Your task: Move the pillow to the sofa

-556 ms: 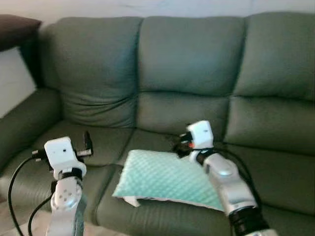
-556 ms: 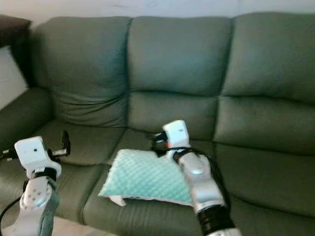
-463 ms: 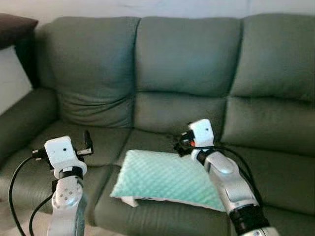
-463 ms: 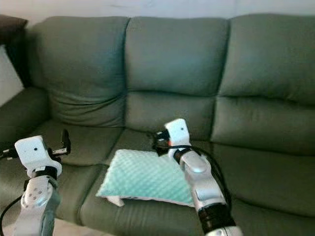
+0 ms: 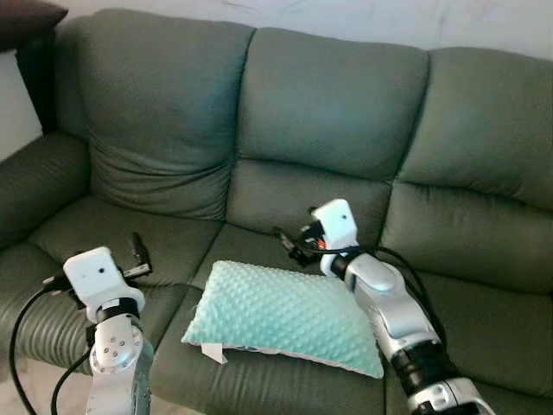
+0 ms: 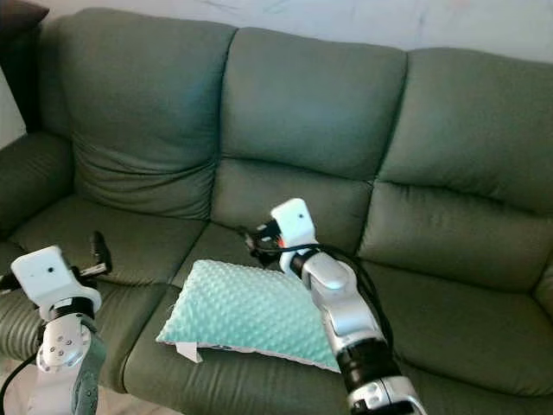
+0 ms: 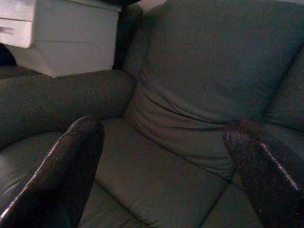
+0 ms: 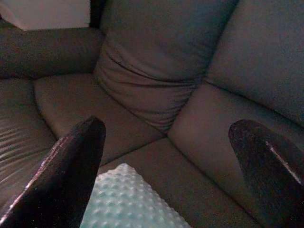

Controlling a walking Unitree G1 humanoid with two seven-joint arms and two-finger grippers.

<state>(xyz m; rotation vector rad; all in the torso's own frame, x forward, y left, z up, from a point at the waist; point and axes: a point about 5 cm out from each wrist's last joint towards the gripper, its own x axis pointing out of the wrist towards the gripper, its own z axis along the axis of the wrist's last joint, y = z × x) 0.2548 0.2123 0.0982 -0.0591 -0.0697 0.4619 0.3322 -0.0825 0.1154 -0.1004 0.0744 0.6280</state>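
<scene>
A mint-green dotted pillow point(image 5: 285, 316) lies flat on the middle seat of the dark green three-seat sofa point(image 5: 328, 95), its front edge near the seat's front. My right gripper point(image 5: 292, 245) hovers open just above the pillow's back edge and holds nothing; a pillow corner point(image 8: 126, 199) shows below its spread fingers point(image 8: 80, 161). Over the sofa's left seat my left gripper point(image 5: 136, 253) is raised and open, apart from the pillow, with its fingers point(image 7: 80, 156) aimed at the left backrest.
The sofa's left armrest point(image 5: 34, 181) rises beside my left arm. A white cabinet point(image 7: 57, 33) stands beyond that armrest, with a dark object point(image 5: 26, 13) above it. A strip of pale floor point(image 5: 13, 393) lies at the sofa's front left. The right seat point(image 5: 484, 328) is bare.
The whole view has shifted and sharpened, so the camera moved. The pillow stays on the middle seat. My right gripper now reaches a little further left over the pillow's back edge.
</scene>
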